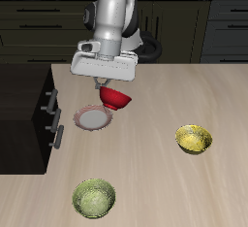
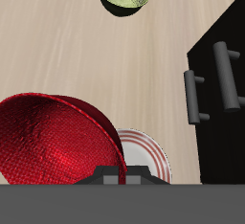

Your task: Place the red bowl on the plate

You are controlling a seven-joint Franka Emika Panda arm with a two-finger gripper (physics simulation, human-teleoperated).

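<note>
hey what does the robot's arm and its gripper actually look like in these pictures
The arm is made of smooth, rounded pale grey-white segments with darker grey bands at the joints. It ends in the gripper, a flat, boxy pale grey hand body with short dark fingers underneath. No cables or markings can be made out. In the wrist view the dark fingertips show at the red bowl's rim, above a plain dark grey edge of the gripper.

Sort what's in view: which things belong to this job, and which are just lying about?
Job: red bowl, held tilted in the gripper; plate on the table, just beside it.
Lying about: yellow bowl, green bowl, dark cabinet.
</note>
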